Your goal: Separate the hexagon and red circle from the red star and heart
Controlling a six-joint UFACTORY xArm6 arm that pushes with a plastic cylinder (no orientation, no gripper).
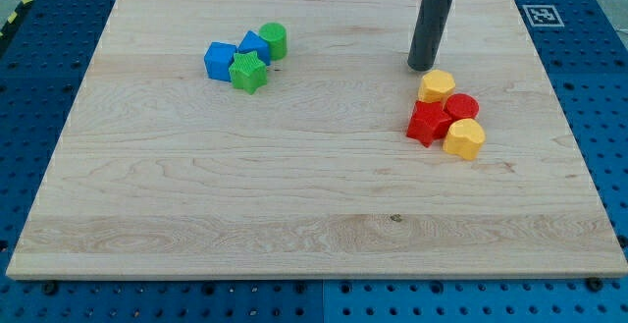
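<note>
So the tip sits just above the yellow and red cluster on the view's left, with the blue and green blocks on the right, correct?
Not quite: the sides are swapped. In the camera view my tip is just above the yellow hexagon in the yellow and red cluster on the view's right; the blue and green blocks, like the green star, are on the left.

One raised front camera (angled downward) takes in the whole board (294, 195).
</note>
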